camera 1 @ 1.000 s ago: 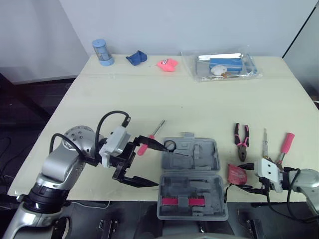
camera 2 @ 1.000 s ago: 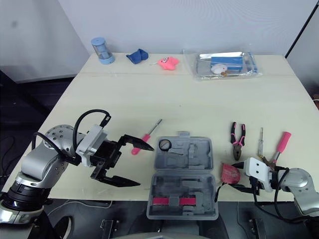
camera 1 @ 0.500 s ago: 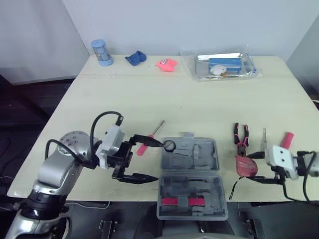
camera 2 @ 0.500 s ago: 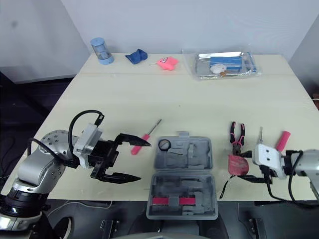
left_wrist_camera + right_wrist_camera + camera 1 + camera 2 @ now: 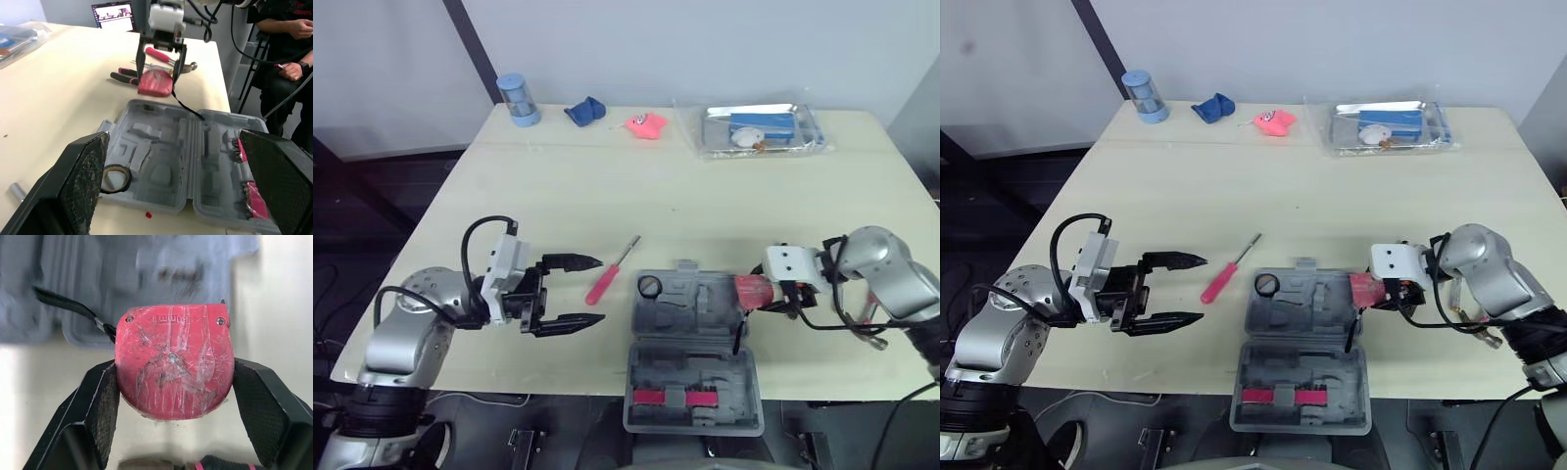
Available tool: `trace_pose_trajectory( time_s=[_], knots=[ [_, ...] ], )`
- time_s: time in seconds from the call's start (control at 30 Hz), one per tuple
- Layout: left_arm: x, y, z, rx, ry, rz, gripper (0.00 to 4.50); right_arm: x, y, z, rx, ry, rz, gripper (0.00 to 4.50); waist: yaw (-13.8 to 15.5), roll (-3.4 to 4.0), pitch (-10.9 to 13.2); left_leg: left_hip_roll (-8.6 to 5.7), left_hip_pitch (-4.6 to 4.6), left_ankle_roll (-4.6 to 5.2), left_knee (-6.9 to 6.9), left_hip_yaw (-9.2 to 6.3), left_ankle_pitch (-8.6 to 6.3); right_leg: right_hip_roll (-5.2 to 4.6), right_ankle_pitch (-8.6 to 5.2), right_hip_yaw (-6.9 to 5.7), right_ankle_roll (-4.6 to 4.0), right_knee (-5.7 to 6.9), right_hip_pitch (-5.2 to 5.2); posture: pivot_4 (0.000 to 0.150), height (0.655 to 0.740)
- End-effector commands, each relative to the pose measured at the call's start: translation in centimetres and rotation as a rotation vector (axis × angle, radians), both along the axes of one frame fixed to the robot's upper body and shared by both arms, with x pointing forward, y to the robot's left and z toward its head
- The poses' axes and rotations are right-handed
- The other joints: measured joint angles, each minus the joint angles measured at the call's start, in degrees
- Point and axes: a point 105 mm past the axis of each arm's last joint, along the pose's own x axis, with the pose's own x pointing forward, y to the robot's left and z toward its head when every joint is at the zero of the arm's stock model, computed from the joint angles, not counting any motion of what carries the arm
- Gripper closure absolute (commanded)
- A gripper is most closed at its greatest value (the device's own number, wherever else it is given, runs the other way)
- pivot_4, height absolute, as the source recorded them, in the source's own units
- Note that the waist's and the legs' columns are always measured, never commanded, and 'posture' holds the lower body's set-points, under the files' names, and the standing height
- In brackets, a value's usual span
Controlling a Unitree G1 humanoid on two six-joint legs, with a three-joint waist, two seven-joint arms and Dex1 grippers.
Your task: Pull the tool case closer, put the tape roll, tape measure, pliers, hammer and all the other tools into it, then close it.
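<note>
The grey tool case (image 5: 693, 338) lies open at the table's front edge, its near half reaching past the edge. A tape roll (image 5: 650, 287) sits in the far half's left corner. My right gripper (image 5: 751, 292) is shut on the red tape measure (image 5: 173, 360), held at the case's right edge with its black strap (image 5: 68, 303) trailing over the case. My left gripper (image 5: 600, 290) stands open left of the case, holding nothing. A pink-handled screwdriver (image 5: 612, 271) lies between them. Pliers (image 5: 124, 76) and a hammer (image 5: 161, 54) lie behind the right gripper.
Along the table's far edge stand a blue cylinder (image 5: 518, 100), a blue cloth (image 5: 583, 112), a pink object (image 5: 643, 123) and a clear bag of items (image 5: 759, 129). A person (image 5: 288, 44) sits beyond the table's right side.
My right gripper has carried the tape measure from just right of the case leftward to the case's right edge. My left gripper has drawn back to the left, away from the case.
</note>
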Motion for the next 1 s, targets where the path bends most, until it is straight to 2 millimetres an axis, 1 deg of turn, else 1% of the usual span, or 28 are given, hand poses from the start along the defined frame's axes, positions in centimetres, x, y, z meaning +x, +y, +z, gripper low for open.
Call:
trace_pose_trajectory(
  time_s=[0.03,0.2,0.3,0.57,0.77,0.8,0.83,0.87,0.93,1.0],
  knots=[
    [-0.1,0.3,0.7,0.010,-0.043,0.016,0.00,0.9,1.4,0.4,-0.023,-0.048,0.026,1.60,-0.3,0.03,0.0,0.01,0.01,0.00,0.00,0.00,0.00,0.01,0.00,0.01,0.00,0.04,-0.03,0.150,0.7400],
    [-0.2,0.5,0.7,0.016,-0.049,0.025,0.00,1.3,3.4,0.0,-0.050,-0.061,0.060,1.60,-0.2,0.04,0.0,0.02,0.00,0.01,-0.01,0.00,0.00,0.02,0.00,0.01,-0.01,0.06,-0.05,0.150,0.7400],
    [-0.2,0.5,0.7,0.019,-0.052,0.027,0.00,1.5,4.0,-0.2,-0.065,-0.057,0.047,1.60,-0.1,0.04,0.0,0.02,0.00,0.01,0.00,-0.01,0.00,0.02,0.00,0.01,-0.01,0.06,-0.05,0.150,0.7400],
    [-0.3,0.3,0.5,0.023,-0.052,0.020,0.00,1.9,4.3,-1.0,-0.129,-0.068,0.006,1.60,-0.2,0.04,0.0,0.01,0.02,0.01,-0.01,-0.01,0.00,0.03,0.00,0.00,-0.01,0.08,-0.05,0.150,0.7400],
    [-0.2,0.2,0.3,0.022,-0.052,0.018,0.00,2.0,4.8,-1.1,-0.126,-0.079,-0.007,1.60,-0.2,0.04,0.0,0.01,0.03,0.01,0.00,-0.01,-0.01,0.02,0.00,0.01,-0.01,0.10,-0.04,0.150,0.7400],
    [-0.3,0.2,0.2,0.022,-0.052,0.018,0.00,2.0,4.8,-1.0,-0.124,-0.081,-0.011,0.56,-0.2,0.04,0.0,0.01,0.02,0.01,0.00,-0.01,-0.01,0.03,0.00,0.00,-0.01,0.10,-0.04,0.150,0.7400],
    [-0.3,0.2,0.2,0.021,-0.051,0.018,0.00,1.9,4.8,-1.0,-0.123,-0.082,-0.008,0.15,-0.2,0.04,0.0,0.01,0.03,0.01,0.00,-0.01,-0.01,0.03,0.00,0.00,-0.01,0.10,-0.04,0.150,0.7400],
    [-0.2,0.2,0.2,0.021,-0.051,0.017,0.00,1.9,4.8,-0.9,-0.123,-0.082,-0.005,0.06,-0.2,0.04,0.0,0.01,0.03,0.01,0.00,-0.01,-0.01,0.03,0.00,0.01,-0.01,0.10,-0.04,0.150,0.7400],
    [-0.3,0.2,0.2,0.021,-0.050,0.016,0.00,1.7,4.9,-0.4,-0.099,-0.083,-0.009,0.06,-0.2,0.04,0.0,0.01,0.02,0.02,0.00,-0.01,-0.01,0.02,0.01,0.01,-0.01,0.10,-0.04,0.150,0.7400],
    [-0.3,0.2,0.1,0.021,-0.048,0.015,0.00,1.3,4.7,0.2,-0.095,-0.085,-0.009,0.06,-0.2,0.05,0.0,0.01,0.00,0.01,0.00,-0.02,-0.01,0.02,0.00,0.00,-0.01,0.09,-0.06,0.150,0.7400]
  ],
)
